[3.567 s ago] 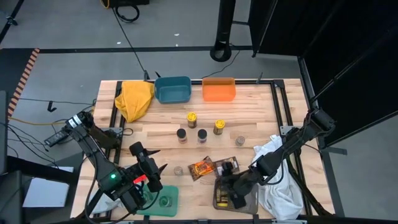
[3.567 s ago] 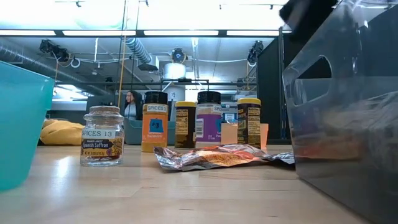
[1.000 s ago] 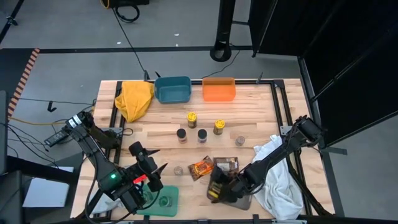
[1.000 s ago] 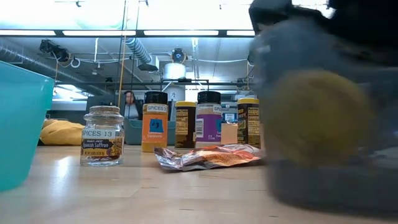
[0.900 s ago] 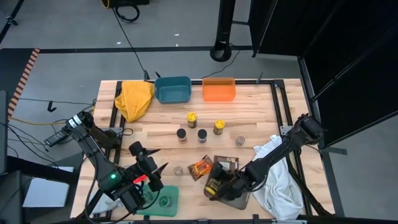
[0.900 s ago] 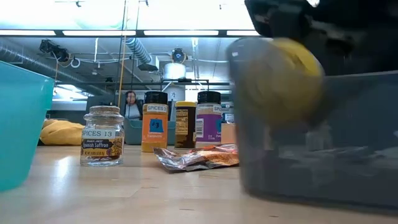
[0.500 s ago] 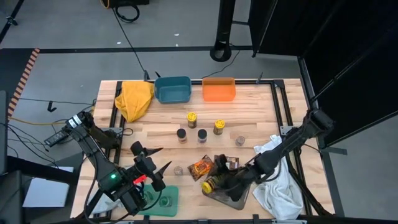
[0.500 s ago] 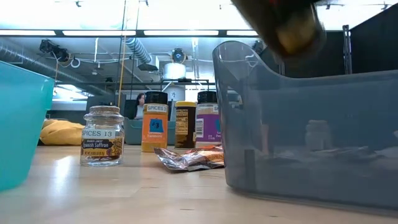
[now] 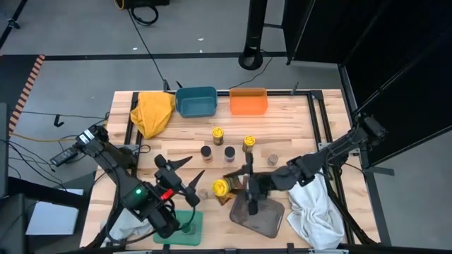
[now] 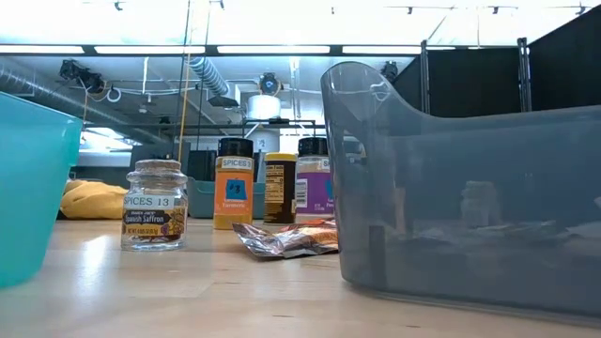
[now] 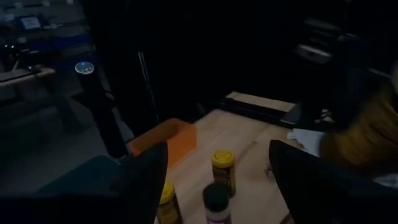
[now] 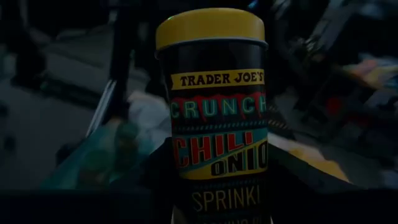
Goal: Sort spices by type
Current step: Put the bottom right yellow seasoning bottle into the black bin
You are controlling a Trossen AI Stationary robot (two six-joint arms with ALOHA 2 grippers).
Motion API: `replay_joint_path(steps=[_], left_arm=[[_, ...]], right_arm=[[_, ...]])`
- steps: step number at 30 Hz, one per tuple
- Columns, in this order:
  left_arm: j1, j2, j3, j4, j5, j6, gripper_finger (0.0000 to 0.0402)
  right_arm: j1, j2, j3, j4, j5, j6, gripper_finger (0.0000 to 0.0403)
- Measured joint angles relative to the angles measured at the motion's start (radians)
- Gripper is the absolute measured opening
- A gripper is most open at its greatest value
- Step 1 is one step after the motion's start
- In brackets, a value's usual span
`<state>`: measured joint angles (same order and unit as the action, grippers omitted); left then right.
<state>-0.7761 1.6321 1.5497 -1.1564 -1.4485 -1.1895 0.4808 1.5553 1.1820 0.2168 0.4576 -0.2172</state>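
Note:
My right gripper [image 9: 236,186] is shut on a dark jar with a yellow lid [image 9: 221,187], labelled chili onion in the right wrist view [image 12: 217,106], held above the orange packet [image 9: 231,198]. My left gripper [image 9: 181,171] hovers open near the table's left, just left of that jar. Four jars [image 9: 229,152] stand mid-table, with a grey-lidded one [image 9: 272,160] to their right. A small clear jar [image 9: 203,192] stands near the left gripper. Another jar [image 9: 187,227] sits in the green tray [image 9: 194,219]. The low view shows the saffron jar [image 10: 155,205] and the packet [image 10: 286,238]. My right gripper pinches the jar's lower body [image 12: 217,186] between its two fingers [image 12: 155,171], one on each side. The fingers come level from the table's right, across the jar. The jar is lifted clear and nearly upright, its yellow lid [image 9: 219,187] up.
A grey plastic bin [image 9: 258,212] sits at the near edge under the right arm, large in the low view [image 10: 470,188]. A white cloth [image 9: 314,204] lies to its right. At the far edge sit a yellow cloth [image 9: 153,111], a teal bin [image 9: 196,101] and an orange bin [image 9: 248,101].
My right gripper has lifted the yellow-lidded jar out of the grey bin and carried it up and toward the table's left and far side, tipping it upright. The grey bin has slid a little toward the left. My left gripper has moved toward the far edge and the right.

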Motion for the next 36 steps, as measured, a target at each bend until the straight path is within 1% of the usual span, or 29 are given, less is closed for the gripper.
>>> replay_joint_path(steps=[4,8,10,11,12,15,16,17,20,22,26,29,32,36], left_arm=[[-0.003,-0.006,0.0,0.077,0.009,0.04,0.0285],[-0.002,-0.046,0.0,0.137,0.047,0.076,0.0285],[-0.002,-0.071,0.0,0.222,0.107,0.179,0.0285],[0.003,-0.087,0.0,0.28,0.162,0.259,0.0285],[0.015,-0.102,0.0,0.355,0.254,0.358,0.0285],[0.073,-0.14,0.0,0.629,0.657,0.657,0.0285],[0.088,-0.141,0.001,0.704,0.753,0.74,0.0285],[0.099,-0.141,0.001,0.756,0.795,0.815,0.0285],[0.125,-0.139,0.001,0.807,0.804,1.013,0.0285],[0.155,-0.139,0.001,0.831,0.787,1.08,0.0285],[0.198,-0.139,-0.003,0.897,0.783,1.146,0.0285],[0.219,-0.145,-0.04,1.016,0.795,1.192,0.0285],[0.227,-0.158,-0.097,1.148,0.845,1.24,0.0285],[0.235,-0.161,-0.158,1.281,0.878,1.246,0.0285]], right_arm=[[-0.011,-0.007,0.0,0.096,-0.003,-0.05,0.0194],[-0.01,-0.027,0.0,0.152,-0.003,-0.074,0.0194],[-0.005,-0.04,0.0,0.154,-0.001,-0.074,0.0194],[-0.003,-0.047,0.0,0.151,0.003,-0.074,0.0194],[-0.002,-0.054,0.0,0.154,0.01,-0.074,0.0194],[0.008,-0.071,0.0,0.157,0.038,-0.075,0.0194],[0.008,-0.073,0.0,0.158,0.045,-0.076,0.0194],[0.009,-0.073,0.0,0.158,0.049,-0.075,0.0194],[0.017,-0.072,0.0,0.156,0.05,-0.059,0.0195],[0.022,-0.072,0.0,0.158,0.051,-0.047,0.0195],[0.048,-0.071,0.0,0.181,0.071,-0.066,0.0195],[0.068,-0.071,0.0,0.209,0.105,-0.102,0.0195],[0.085,-0.072,0.001,0.227,0.136,-0.143,0.0195],[0.093,-0.072,0.001,0.24,0.146,-0.183,0.0195]])
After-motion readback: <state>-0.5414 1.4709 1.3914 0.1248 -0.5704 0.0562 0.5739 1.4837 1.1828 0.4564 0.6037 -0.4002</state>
